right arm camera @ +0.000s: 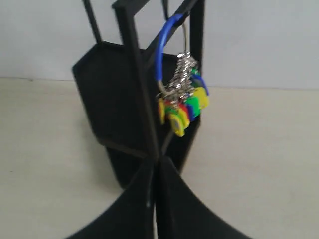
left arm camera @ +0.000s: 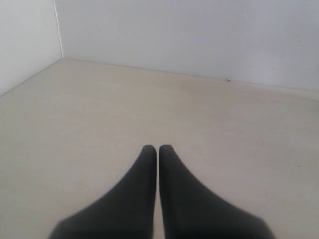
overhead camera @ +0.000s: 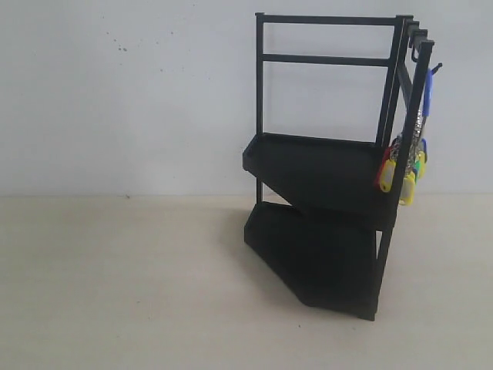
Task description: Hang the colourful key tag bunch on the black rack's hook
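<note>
The colourful key tag bunch (overhead camera: 407, 166) hangs from the hook (overhead camera: 436, 68) at the top of the black rack's (overhead camera: 323, 169) outermost corner post, its blue-sleeved ring running up to the hook. In the right wrist view the bunch (right arm camera: 183, 102) dangles beside a rack post, free of any gripper. My right gripper (right arm camera: 157, 162) is shut and empty, set back from the rack. My left gripper (left arm camera: 157, 148) is shut over bare table, holding nothing. Neither arm shows in the exterior view.
The rack stands on a pale wooden table (overhead camera: 115, 285) against a white wall (overhead camera: 115, 92). A second J-hook (overhead camera: 416, 54) sits further along the top rail. In the left wrist view a wall corner (left arm camera: 59, 30) bounds the table.
</note>
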Controlling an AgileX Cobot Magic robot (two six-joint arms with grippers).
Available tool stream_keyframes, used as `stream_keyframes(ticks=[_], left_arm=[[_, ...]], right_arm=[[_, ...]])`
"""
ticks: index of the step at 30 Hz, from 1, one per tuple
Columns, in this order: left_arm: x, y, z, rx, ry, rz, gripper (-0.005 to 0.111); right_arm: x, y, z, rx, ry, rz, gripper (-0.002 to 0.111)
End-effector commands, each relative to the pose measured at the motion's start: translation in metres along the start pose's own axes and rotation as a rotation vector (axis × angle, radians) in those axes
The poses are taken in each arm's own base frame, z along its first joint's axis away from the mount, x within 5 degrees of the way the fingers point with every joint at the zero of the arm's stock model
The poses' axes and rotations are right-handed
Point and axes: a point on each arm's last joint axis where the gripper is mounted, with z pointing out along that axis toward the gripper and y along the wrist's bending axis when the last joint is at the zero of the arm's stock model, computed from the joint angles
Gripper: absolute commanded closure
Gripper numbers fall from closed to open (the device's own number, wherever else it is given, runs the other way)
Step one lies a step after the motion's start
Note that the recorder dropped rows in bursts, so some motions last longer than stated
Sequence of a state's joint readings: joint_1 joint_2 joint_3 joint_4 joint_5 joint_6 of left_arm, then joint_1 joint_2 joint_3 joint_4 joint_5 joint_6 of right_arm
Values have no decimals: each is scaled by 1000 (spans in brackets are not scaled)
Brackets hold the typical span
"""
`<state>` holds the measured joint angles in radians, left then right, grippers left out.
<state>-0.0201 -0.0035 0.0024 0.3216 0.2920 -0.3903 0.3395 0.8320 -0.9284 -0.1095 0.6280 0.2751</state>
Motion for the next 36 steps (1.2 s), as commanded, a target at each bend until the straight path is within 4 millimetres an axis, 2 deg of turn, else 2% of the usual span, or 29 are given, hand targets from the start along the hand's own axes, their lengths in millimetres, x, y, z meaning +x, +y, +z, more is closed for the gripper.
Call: stream_keyframes(ticks=[1,6,26,28,31,33,36], left_arm=[[-1,0,0,2,-2,-10,102],[-1,0,0,2,-2,-10,102],[-1,0,0,2,-2,-10,102],[-1,0,0,2,-2,-10,102],[-1,0,0,2,-2,-10,102],[-1,0,0,2,-2,-10,102],[-1,0,0,2,-2,-10,102]], right_arm=[[30,5,-3,-112,38,179,108],[45,9,-4,-153,137,260,108],[44,7,-4,-139,129,231,108],[43,7,-4,-136,120,223,108],[42,5,1,-149,-23,192,108],[54,1,-2,-155,-110,169,108],[86,-8,-14,-163,-244,141,108]])
